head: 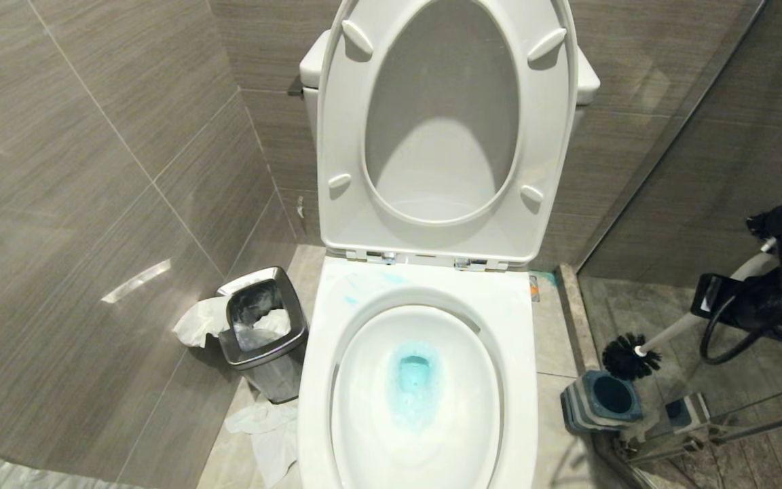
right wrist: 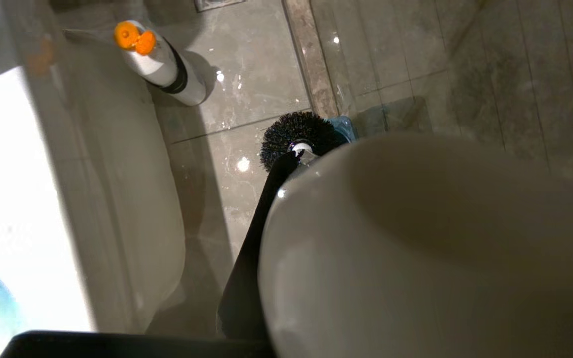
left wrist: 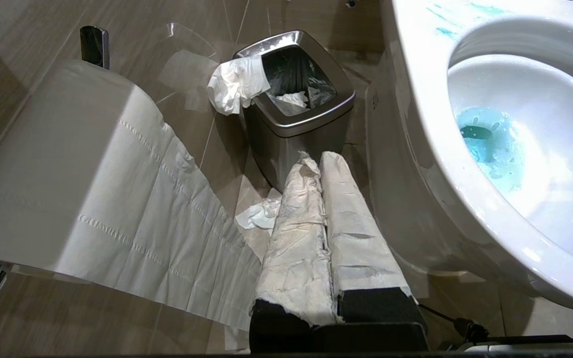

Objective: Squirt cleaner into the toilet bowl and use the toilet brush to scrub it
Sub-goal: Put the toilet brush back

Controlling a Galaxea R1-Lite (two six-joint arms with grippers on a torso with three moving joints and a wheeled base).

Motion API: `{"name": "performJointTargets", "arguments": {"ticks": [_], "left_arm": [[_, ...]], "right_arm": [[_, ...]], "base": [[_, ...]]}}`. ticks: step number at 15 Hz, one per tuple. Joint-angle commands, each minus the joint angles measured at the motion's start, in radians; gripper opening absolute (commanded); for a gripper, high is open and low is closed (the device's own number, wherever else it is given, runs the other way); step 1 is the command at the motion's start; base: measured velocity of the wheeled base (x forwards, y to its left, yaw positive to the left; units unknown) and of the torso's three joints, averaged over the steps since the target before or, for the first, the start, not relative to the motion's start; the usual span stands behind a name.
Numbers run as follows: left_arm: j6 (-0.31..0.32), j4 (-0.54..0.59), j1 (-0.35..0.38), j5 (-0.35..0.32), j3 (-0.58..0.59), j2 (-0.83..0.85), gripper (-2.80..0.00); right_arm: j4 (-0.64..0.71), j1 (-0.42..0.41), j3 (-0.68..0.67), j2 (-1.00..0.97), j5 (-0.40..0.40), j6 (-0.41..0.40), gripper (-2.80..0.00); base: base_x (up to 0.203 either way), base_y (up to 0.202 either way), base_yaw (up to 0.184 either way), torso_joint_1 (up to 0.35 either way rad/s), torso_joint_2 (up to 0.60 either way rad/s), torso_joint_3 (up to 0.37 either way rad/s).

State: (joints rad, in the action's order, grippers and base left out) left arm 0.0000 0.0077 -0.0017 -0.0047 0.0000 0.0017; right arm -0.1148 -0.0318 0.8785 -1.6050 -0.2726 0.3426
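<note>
One white toilet bowl (head: 418, 407) at centre frame, seat and lid raised against the tank. Turquoise cleaner (head: 413, 384) pooled at the bottom of the basin, pale blue smears across the rear rim. Grey tiled walls and floor all around. Steel bin (head: 263, 333) standing just beside the bowl on the left, crumpled tissue hanging over its edge and lying on the floor. Right end effector (head: 737, 288) at the far right, clamped narrow on the white handle of the toilet brush (head: 628, 356), black bristle head hanging just above the square blue-grey holder (head: 598, 401) on the floor. Left end effector (left wrist: 324, 228), fingers wrapped in white paper and pressed together on nothing, beside a toilet-paper roll (left wrist: 67, 164). Orange-capped bottle (right wrist: 159, 62) on the floor near the bowl's base.
</note>
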Motion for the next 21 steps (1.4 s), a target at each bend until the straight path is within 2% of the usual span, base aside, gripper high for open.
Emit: {"name": "performJointTargets", "arguments": {"ticks": [1,6,13,16,21], "left_arm": [[0.0,0.0,0.0,0.0,0.003,0.0,-2.8],[0.0,0.0,0.0,0.0,0.003,0.0,-2.8],[0.0,0.0,0.0,0.0,0.003,0.0,-2.8],[0.0,0.0,0.0,0.0,0.003,0.0,-2.8],[0.0,0.0,0.0,-0.001,0.003,0.0,-2.8]], "right_arm": [[-0.065,-0.012,-0.013,-0.098,0.001,0.001,-2.8],[-0.142,-0.026,-0.054,-0.18,0.003,-0.004,-2.8],[-0.158,-0.063,-0.054,-0.257,0.004,-0.004,-2.8],[-0.242,-0.068,-0.057,-0.306,0.004,-0.005,-2.8],[-0.247,-0.077,-0.056,-0.349,0.003,-0.006,-2.8]], "base": [[0.0,0.0,0.0,0.0,0.0,0.0],[0.0,0.0,0.0,0.0,0.0,0.0],[0.0,0.0,0.0,0.0,0.0,0.0],[0.0,0.0,0.0,0.0,0.0,0.0],[0.0,0.0,0.0,0.0,0.0,0.0]]}}
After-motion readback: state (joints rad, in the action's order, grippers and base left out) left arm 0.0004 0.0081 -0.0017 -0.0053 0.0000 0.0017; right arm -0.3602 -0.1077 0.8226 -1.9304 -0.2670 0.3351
